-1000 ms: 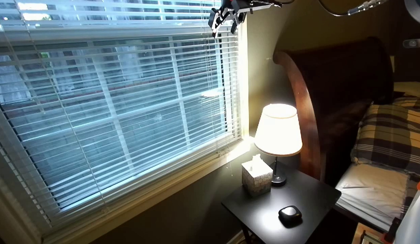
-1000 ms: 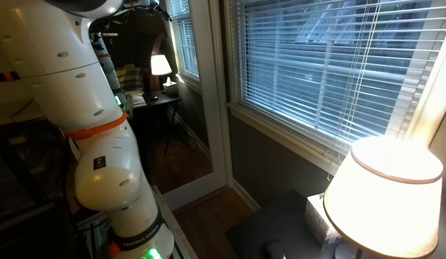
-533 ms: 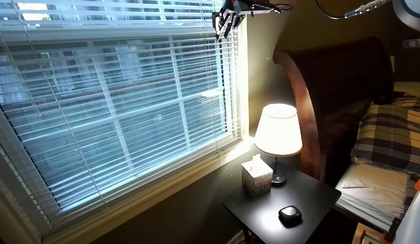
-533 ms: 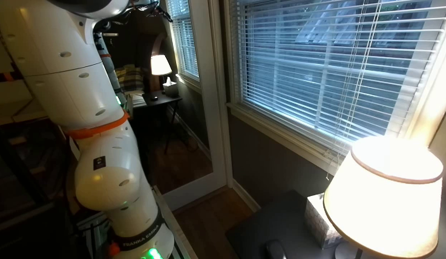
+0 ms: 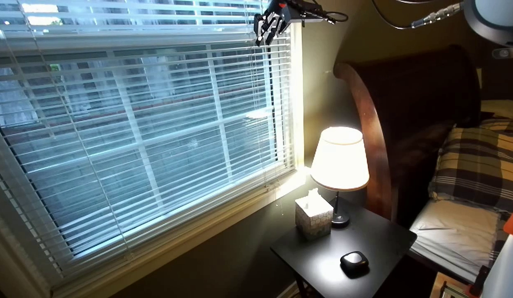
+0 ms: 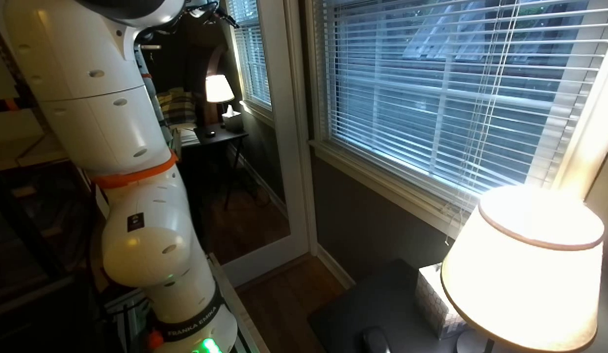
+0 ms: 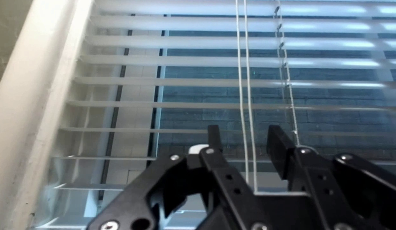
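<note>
- Your Robotiq gripper point(image 7: 244, 142) stands part-way spread, a clear gap between its two black fingers point(image 7: 279, 151).
- The fingertips sit roughly level with each other in the wrist view.
- In an exterior view, your fingers angle down and slightly left, high in the frame.
- Your white Panda arm point(image 6: 100, 127) rises from its base point(image 6: 191, 323), leaning left in the frame; at the base a green light point(image 6: 211, 345) glows.

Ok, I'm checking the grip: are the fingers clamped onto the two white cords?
No, the wrist view shows the fingers apart, with a visible gap on either side of the two white cords.
</note>
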Motion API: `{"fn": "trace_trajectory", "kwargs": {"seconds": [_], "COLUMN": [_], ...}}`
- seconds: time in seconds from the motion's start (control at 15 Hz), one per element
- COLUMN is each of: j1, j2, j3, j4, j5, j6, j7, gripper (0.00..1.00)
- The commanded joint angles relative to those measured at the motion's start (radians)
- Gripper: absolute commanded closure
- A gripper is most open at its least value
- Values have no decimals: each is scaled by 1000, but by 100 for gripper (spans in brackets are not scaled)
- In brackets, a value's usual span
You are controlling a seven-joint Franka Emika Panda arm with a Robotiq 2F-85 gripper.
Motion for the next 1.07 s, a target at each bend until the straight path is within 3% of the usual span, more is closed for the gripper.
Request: {"fn": "trace_trajectory", "kwargs": {"seconds": [0.0, 0.2, 0.53, 1.0], "j1": [0, 2, 8, -24], "j2": [2, -6, -28, -95], "j3": [-2, 1, 12, -7], "j4": [-5, -3, -21, -149], "j5": [42, 10, -42, -200], "j6": [-7, -31, -47, -189], "j7": [-51, -45, -37, -7], "gripper": [87, 100, 100, 100]}}
